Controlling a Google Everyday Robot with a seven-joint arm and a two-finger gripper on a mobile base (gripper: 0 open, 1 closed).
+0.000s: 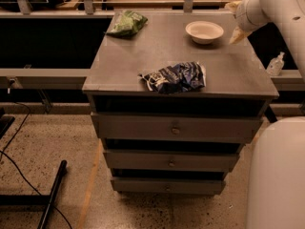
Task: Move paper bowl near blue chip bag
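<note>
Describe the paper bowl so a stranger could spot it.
On top of the grey drawer cabinet, look to the far right corner, just left of the gripper. The paper bowl sits there: round, white and smooth, unlike the crumpled green snack bag and blue chip bag.

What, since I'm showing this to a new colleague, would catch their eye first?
The crinkled blue chip bag lies near the front edge of the grey cabinet top. Behind it to the right sits the white paper bowl, with the robot's pale claw just to its right, near the top's right edge. A green snack bag lies at the back left corner.
</note>
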